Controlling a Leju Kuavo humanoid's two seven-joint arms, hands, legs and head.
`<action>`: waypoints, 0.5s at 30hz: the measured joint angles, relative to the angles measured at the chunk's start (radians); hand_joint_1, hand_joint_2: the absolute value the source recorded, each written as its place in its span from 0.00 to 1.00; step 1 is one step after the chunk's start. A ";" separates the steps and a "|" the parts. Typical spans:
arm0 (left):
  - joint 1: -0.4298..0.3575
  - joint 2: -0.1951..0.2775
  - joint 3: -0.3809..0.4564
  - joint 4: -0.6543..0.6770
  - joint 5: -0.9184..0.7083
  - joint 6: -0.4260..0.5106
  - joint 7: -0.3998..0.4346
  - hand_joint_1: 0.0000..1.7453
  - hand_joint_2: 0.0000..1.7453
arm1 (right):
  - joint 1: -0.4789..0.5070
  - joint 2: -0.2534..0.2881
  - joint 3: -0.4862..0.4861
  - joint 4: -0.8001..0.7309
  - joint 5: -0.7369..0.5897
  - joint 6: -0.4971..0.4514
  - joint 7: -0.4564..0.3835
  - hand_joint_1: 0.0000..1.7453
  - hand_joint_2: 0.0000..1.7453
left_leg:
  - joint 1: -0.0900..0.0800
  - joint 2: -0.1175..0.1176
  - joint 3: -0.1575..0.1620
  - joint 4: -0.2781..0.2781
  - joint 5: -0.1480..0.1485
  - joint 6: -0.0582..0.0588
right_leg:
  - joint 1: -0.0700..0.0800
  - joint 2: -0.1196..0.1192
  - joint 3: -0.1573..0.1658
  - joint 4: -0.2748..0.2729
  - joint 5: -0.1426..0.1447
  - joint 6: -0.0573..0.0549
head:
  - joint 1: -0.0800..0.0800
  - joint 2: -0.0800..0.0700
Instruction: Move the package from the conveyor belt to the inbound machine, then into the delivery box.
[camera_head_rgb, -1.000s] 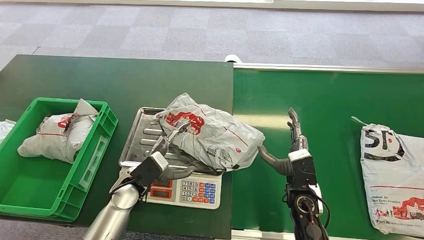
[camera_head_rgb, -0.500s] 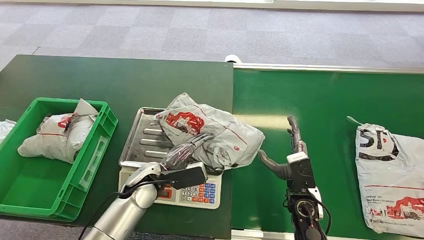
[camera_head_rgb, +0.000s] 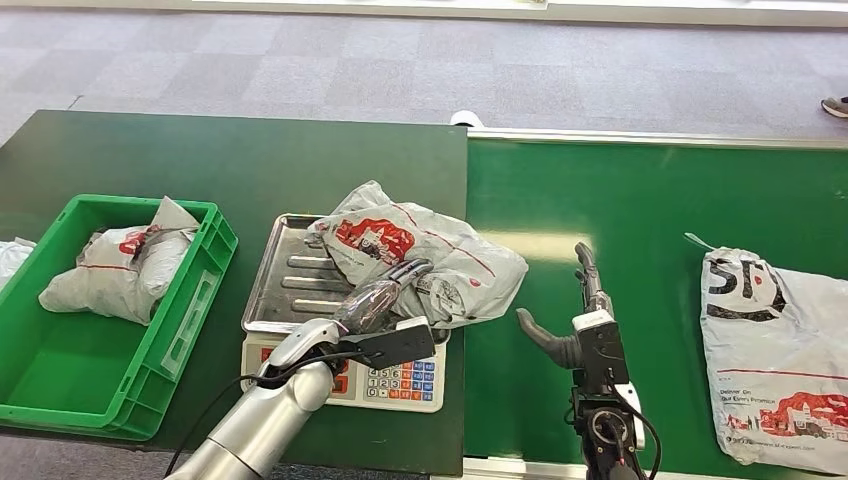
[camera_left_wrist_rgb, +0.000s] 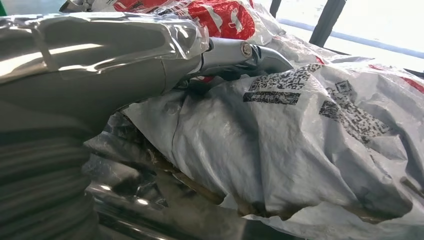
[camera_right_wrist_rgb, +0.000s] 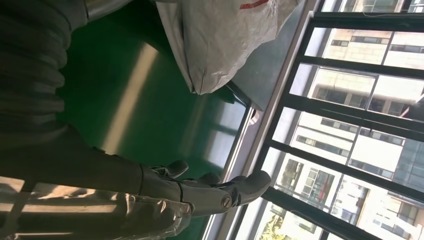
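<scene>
Since a second ago my left hand (camera_head_rgb: 385, 298) had swung onto the parcel (camera_head_rgb: 425, 262) on the scale (camera_head_rgb: 290, 275), fingers resting over its QR labels; whether it gripped, I couldn't tell. My right hand (camera_head_rgb: 570, 318) hovered spread beside the scale.

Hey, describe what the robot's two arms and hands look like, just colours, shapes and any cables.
The left arm is a rounded silver tube with a black cable looping along it and a black block at the wrist. The left hand is grey under a clear shiny cover. The right arm is black with thin cables, and the right hand has slim dark grey fingers.
</scene>
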 joint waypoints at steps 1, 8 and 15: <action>0.000 -0.001 0.000 0.002 -0.002 0.001 0.002 0.00 1.00 | 0.002 0.001 -0.001 0.000 0.000 0.001 0.001 0.00 1.00 | 0.000 0.000 0.000 0.000 0.000 0.000 | 0.000 0.000 0.000 0.000 0.000 0.000 | 0.000 0.000; 0.000 -0.007 0.005 0.012 0.023 -0.001 -0.013 0.49 1.00 | 0.009 0.003 -0.003 0.001 0.001 0.001 0.002 0.00 1.00 | 0.000 -0.001 0.001 0.000 0.002 0.000 | 0.000 0.000 0.001 0.000 0.001 0.000 | 0.000 0.000; 0.008 -0.009 0.014 0.014 0.088 0.000 -0.081 0.99 1.00 | 0.009 0.008 -0.005 0.005 0.004 0.003 0.007 0.00 1.00 | 0.000 -0.001 0.000 0.000 0.001 0.000 | 0.000 0.000 0.000 0.000 0.001 0.000 | 0.000 0.000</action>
